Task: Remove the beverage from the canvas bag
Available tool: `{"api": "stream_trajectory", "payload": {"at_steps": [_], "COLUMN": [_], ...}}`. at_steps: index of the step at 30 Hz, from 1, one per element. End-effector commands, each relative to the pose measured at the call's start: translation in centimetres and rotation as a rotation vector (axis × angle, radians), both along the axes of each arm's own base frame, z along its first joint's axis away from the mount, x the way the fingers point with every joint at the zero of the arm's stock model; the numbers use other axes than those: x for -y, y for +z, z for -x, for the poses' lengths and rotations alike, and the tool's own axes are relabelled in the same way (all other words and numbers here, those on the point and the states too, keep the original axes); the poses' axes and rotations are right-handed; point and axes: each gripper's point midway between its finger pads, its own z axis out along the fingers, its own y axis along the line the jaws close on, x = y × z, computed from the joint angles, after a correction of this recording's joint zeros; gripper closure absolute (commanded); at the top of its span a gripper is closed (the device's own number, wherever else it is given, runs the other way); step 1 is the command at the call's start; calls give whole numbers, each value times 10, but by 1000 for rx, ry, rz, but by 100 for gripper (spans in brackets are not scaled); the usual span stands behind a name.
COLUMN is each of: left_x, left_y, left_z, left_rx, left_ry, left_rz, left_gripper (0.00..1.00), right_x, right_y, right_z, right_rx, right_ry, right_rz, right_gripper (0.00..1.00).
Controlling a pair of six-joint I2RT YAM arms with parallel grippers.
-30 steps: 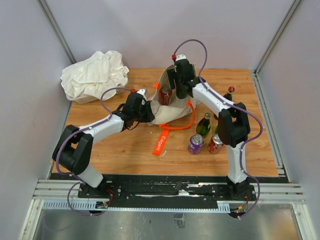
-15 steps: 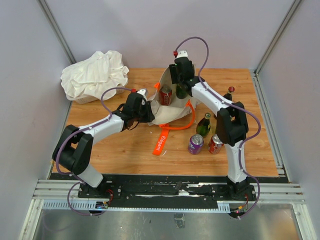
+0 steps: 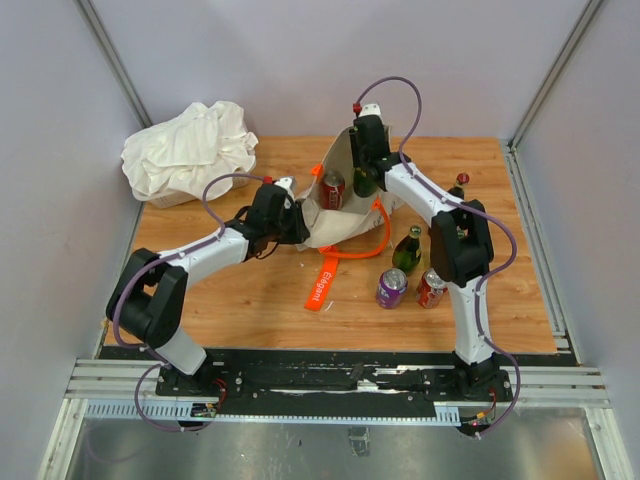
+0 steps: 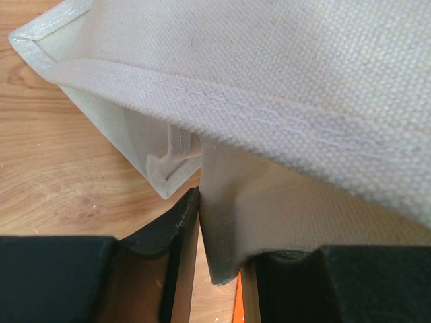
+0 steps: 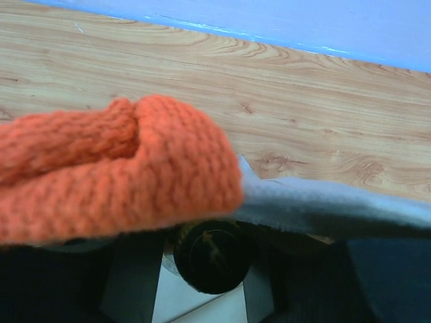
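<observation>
The canvas bag (image 3: 338, 215) lies open on the wooden table, with a red can (image 3: 331, 188) and a dark green bottle (image 3: 363, 183) inside. My right gripper (image 3: 365, 172) reaches into the bag's mouth from the right. In the right wrist view its fingers (image 5: 128, 282) stand against both sides of the bottle's black cap (image 5: 212, 256), under an orange handle (image 5: 114, 168) and the bag's rim (image 5: 323, 208). My left gripper (image 3: 297, 222) is shut on the bag's near left edge; the fabric (image 4: 225, 229) is pinched between its fingers (image 4: 168, 235).
A white cloth bundle (image 3: 190, 150) sits at the back left. Right of the bag stand a green bottle (image 3: 407, 250), a purple can (image 3: 391, 288), a red can (image 3: 431, 288) and a red-capped bottle (image 3: 460, 185). The orange strap (image 3: 325, 280) trails toward the near edge.
My right gripper has shifted slightly to the far right and closed around the bottle's top inside the bag. The left arm has held still on the bag's edge.
</observation>
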Motion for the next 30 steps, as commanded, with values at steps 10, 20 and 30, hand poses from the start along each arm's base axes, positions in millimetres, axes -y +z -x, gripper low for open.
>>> {"api": "stream_trajectory", "payload": {"at_steps": [10, 20, 30], "left_x": [-8, -8, -6], "left_y": [-29, -32, -33], "left_z": [10, 5, 0], "left_rx": [-95, -88, -82], "left_ry": [-9, -8, -1], "left_rz": [-63, -66, -58], "left_gripper": [69, 69, 69], "right_x": [7, -13, -19], "right_y": [13, 109, 213], "right_z": [-9, 8, 61], "right_rx": [54, 239, 389], "right_ry": [105, 264, 386], "right_rz": [31, -47, -121], "right_gripper": [99, 99, 99]}}
